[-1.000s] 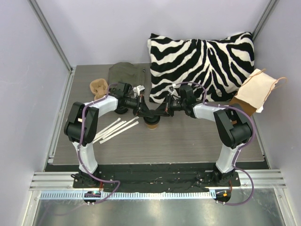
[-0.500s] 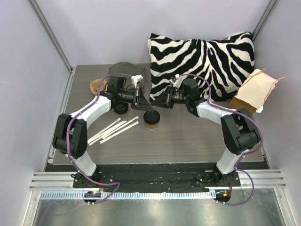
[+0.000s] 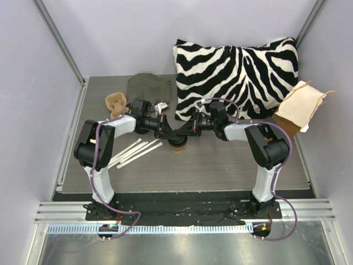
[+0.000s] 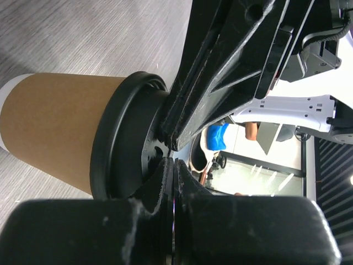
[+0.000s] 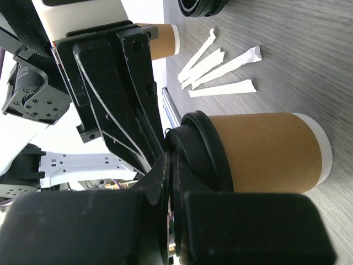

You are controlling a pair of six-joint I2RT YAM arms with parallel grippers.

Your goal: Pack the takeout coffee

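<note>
The takeout coffee cup [image 3: 177, 146] stands upright mid-table, tan-brown with a pale base and a black lid [image 4: 118, 149] on its top. My left gripper [image 3: 170, 136] and right gripper [image 3: 185, 133] meet above it, both shut and empty, with their tips resting on the lid. In the left wrist view the cup [image 4: 55, 124] lies just past my shut left gripper [image 4: 174, 165]. In the right wrist view the cup [image 5: 265, 152] and lid [image 5: 205, 149] sit at my shut right gripper [image 5: 172, 161]. The tan pulp carrier [image 3: 115, 102] sits at the back left.
White packets [image 3: 135, 152] lie left of the cup. A second brown cup [image 5: 164, 40] and loose black lids [image 5: 201, 6] are by the left arm. An olive cloth [image 3: 149, 85], a zebra pillow [image 3: 237, 72] and a paper bag [image 3: 300, 107] line the back and right.
Half a second ago both grippers were lifted back off the lidded cup. Now both have come down onto the lid again, as they were a second ago.
</note>
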